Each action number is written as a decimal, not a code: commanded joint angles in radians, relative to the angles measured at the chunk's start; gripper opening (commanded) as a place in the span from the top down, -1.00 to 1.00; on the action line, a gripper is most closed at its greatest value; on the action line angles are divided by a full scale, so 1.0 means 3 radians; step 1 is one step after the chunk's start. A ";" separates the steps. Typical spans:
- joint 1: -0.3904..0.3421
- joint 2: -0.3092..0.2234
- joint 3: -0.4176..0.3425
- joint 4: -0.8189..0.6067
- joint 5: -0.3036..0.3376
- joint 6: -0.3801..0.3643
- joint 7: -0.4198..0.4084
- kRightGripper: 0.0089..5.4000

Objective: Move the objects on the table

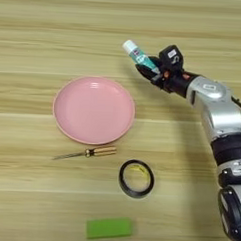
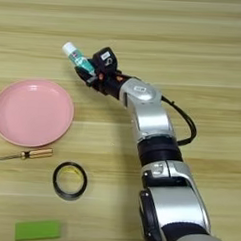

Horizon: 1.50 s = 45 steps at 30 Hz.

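Note:
The white glue stick [image 1: 134, 53] with a teal label is tilted, its cap end pointing up-left, held off the table [image 1: 47, 18] by my right gripper [image 1: 150, 68], which is shut on its lower end. It hangs just beyond the upper right rim of the pink plate. In the right eye view the same glue stick [image 2: 76, 56] sticks out of the gripper [image 2: 90, 71]. The black tape ring [image 1: 136, 178] with a yellowish core lies flat on the table nearer me, below the plate; it also shows as the tape ring [image 2: 70, 180].
A pink plate [image 1: 67, 127] sits left of centre. A small screwdriver [image 1: 88, 153] with an amber handle lies below it. A flat green block [image 1: 109, 228] rests near the front edge. My silver forearm [image 2: 152, 124] crosses the right side.

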 commanded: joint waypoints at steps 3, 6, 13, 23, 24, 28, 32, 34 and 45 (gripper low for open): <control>-0.0210 -0.0138 -0.0102 -0.0045 0.0069 -0.0153 -0.0090 0.38; -0.0215 -0.0147 -0.0107 0.0021 0.0061 -0.0179 -0.0094 0.38; -0.0213 -0.0164 -0.0107 0.0164 0.0035 -0.0236 -0.0099 0.38; -0.0194 -0.0178 -0.0078 0.0358 0.0003 -0.0313 -0.0097 0.38; -0.0190 -0.0176 -0.0073 0.0384 -0.0002 -0.0324 -0.0100 0.38; -0.0178 -0.0168 -0.0058 0.0465 -0.0020 -0.0371 -0.0106 0.38; -0.0160 -0.0166 -0.0049 0.0531 -0.0031 -0.0408 -0.0116 0.38; -0.0148 -0.0164 -0.0043 0.0557 -0.0033 -0.0422 -0.0121 0.38; -0.0136 -0.0169 -0.0016 0.0688 -0.0043 -0.0485 -0.0146 0.38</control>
